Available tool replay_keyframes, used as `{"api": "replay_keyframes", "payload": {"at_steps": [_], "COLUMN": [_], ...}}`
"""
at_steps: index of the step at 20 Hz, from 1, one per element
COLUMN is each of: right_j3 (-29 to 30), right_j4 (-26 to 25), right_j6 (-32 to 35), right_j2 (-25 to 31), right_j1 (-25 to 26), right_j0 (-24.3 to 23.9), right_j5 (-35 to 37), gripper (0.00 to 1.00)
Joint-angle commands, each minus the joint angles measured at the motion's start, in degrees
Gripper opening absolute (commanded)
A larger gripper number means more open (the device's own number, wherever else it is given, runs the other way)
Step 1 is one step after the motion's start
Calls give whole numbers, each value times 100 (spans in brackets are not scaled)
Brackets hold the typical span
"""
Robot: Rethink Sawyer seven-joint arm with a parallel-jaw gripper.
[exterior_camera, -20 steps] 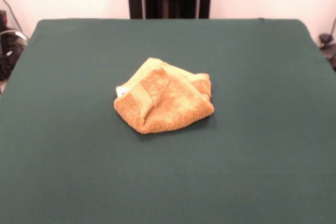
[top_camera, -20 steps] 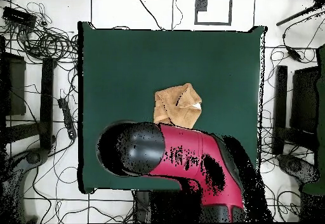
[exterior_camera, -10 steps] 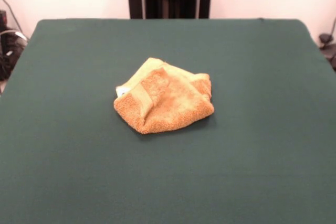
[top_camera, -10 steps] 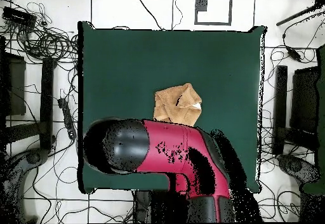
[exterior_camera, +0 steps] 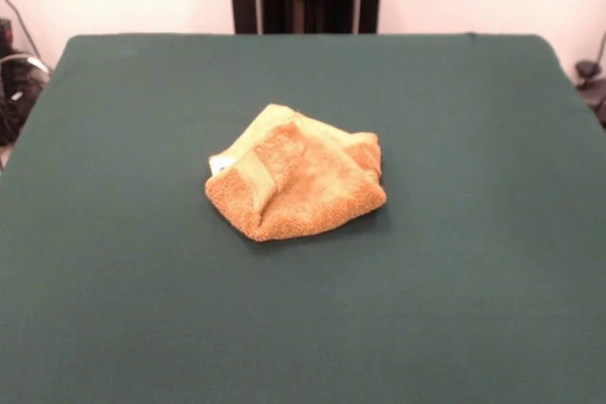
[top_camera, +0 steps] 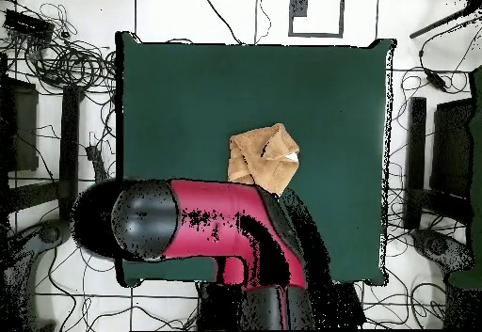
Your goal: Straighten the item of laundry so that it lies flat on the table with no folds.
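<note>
Lying bunched near the middle of the table (exterior_camera: 114,309), the towel (exterior_camera: 295,177) is sitting folded over itself — nothing is holding it; the arm (top_camera: 202,225) is hanging aside, its gripper's state impossible to tell.

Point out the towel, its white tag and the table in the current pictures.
towel (exterior_camera: 303,182), front view, on the fluffy folded middle.
white tag (exterior_camera: 219,164), front view, on the small white patch at the towel's edge.
table (top_camera: 188,93), overhead view, on bare green cloth.

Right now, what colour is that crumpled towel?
Golden orange towel; the front view shows it best.
</note>
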Motion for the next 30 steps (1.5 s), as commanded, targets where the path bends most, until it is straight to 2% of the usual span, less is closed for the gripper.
{"api": "replay_keyframes", "payload": {"at_steps": [1, 5, 9, 12, 15, 17, 19, 21, 26, 30], "right_j3": [-484, -747, -1354, -1712, -1483, -1303, -1207, -1346, -1660, -1522], "right_j4": [317, 242, 80, 86, -46, -127, -108, -143, -447, -550], "right_j6": [2307, 2665, 2859, 2695, 2210, 1574, 1232, 1162, 942, 501], "right_j2": [446, 206, 72, 99, 70, 143, 190, 258, 407, 613], "right_j1": [444, 795, 1204, 1462, 1461, 1395, 1350, 1501, 2160, 2412], "right_j0": [1055, 1449, 1623, 1509, 1321, 1027, 788, 657, 361, 24], "right_j5": [467, 218, 419, 582, 319, 443, 490, 652, 458, 407], "gripper": [100, 100, 100, 100, 100, 100, 100, 100, 100, 100]}}
